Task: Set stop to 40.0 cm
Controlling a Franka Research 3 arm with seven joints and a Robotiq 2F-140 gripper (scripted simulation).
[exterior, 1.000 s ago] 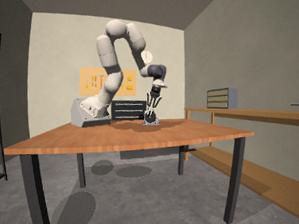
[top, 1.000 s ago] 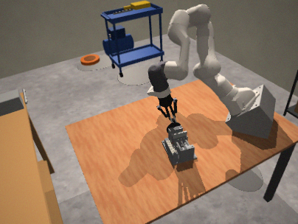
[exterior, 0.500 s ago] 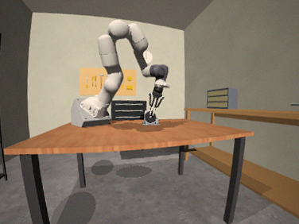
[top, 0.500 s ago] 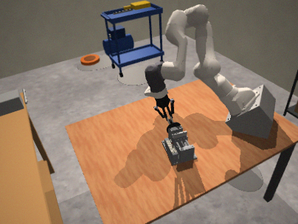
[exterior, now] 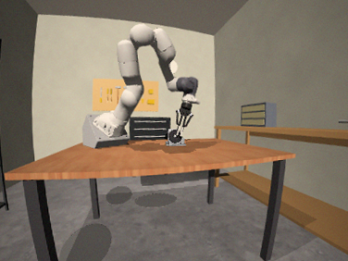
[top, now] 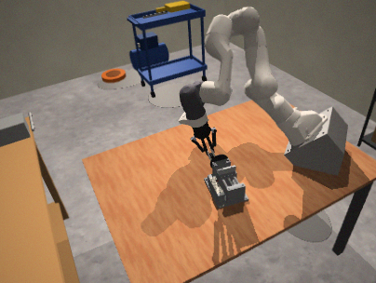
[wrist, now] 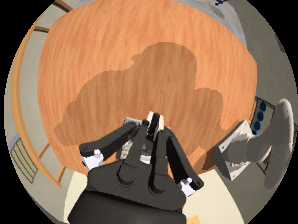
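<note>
With the gripper [top: 211, 154] clamped narrowly on the dark handwheel [top: 219, 160] at the near end of the stop fixture [top: 225, 183] mid-table [top: 140, 186], the setting step seems underway; next comes more turning, then release.

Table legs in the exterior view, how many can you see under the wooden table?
4: front left leg, front right leg, back left leg, back right leg. All four corners of the table show; none looks hidden.
</note>
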